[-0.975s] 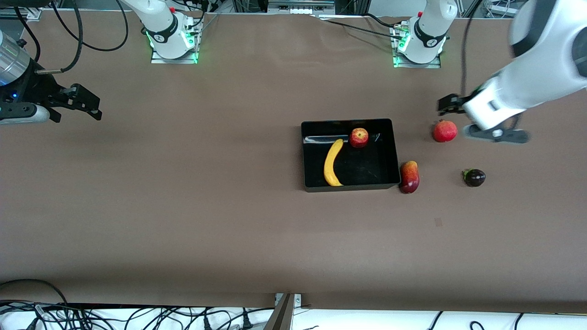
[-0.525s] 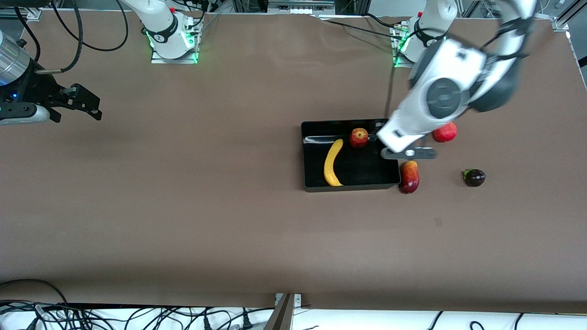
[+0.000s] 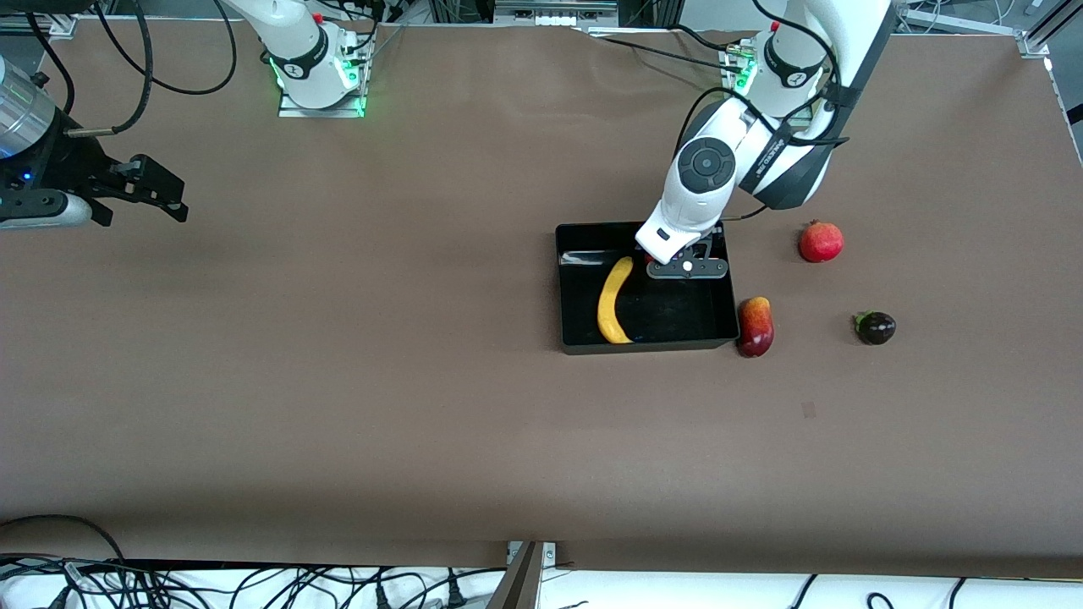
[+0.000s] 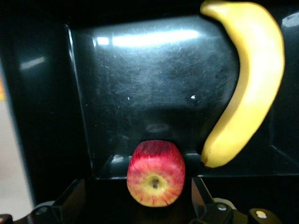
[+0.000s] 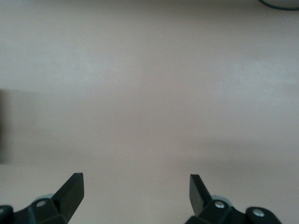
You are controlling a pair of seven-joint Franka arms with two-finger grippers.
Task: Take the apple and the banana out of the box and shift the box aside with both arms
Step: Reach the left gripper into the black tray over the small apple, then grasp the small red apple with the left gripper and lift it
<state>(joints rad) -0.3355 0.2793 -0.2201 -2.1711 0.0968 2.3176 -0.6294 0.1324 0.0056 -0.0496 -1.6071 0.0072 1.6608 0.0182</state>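
The black box (image 3: pixel 677 315) sits mid-table toward the left arm's end. The yellow banana (image 3: pixel 612 300) lies in it. The red-and-yellow apple (image 4: pixel 156 173) also rests in the box, beside the banana's end (image 4: pixel 252 93); my left arm hides most of it in the front view. My left gripper (image 3: pixel 685 269) hangs over the apple, open, with a finger on either side of it (image 4: pixel 138 186), apart from it. My right gripper (image 3: pixel 161 194) waits open and empty over bare table at the right arm's end (image 5: pixel 136 184).
A red-yellow mango (image 3: pixel 755 326) lies against the box's outer wall toward the left arm's end. A round red fruit (image 3: pixel 821 241) and a small dark purple fruit (image 3: pixel 875 327) lie farther toward that end. Cables hang along the table's front edge.
My left arm has swung from over the round red fruit to over the box, and its gripper now straddles the apple. The right arm has not moved.
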